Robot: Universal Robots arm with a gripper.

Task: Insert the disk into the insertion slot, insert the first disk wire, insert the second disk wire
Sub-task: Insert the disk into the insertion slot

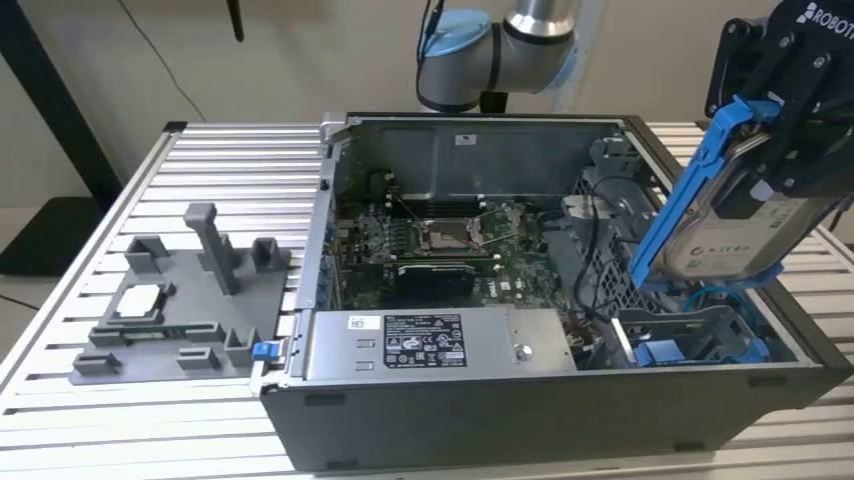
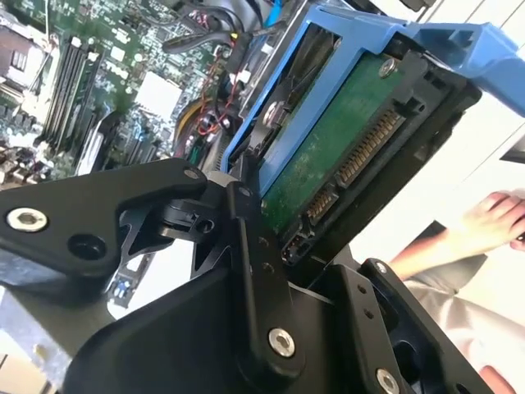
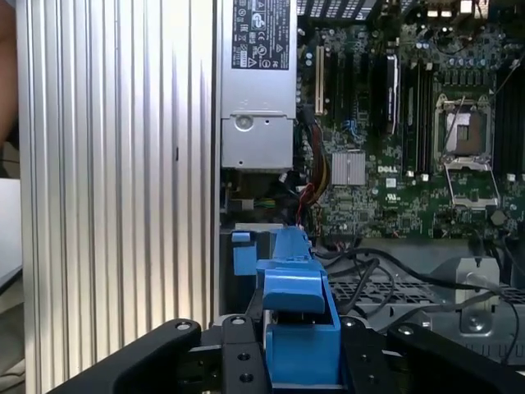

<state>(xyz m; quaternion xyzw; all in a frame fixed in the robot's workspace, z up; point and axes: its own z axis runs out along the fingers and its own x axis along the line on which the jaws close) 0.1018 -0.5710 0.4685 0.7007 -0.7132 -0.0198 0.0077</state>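
While the disk (image 1: 721,215) hangs in the air above the cage (image 1: 607,285), the first step is, by my reading, not yet done, and both wiring steps are left.

In the exterior view the gripper (image 1: 781,150) is clamped on the disk's upper end, at that view's right, over the open case (image 1: 534,420). The disk tilts, its lower end just above the slot (image 1: 687,335). The arm (image 1: 494,45) comes in from the view's upper right.

In the second wrist view the disk's connector (image 2: 365,152) faces the camera with nothing plugged in. A person's hand (image 2: 492,222) rests beyond.

In the first wrist view the blue carrier (image 3: 299,328) sits between the fingers (image 3: 238,361), over the cage and near the motherboard (image 3: 410,123).
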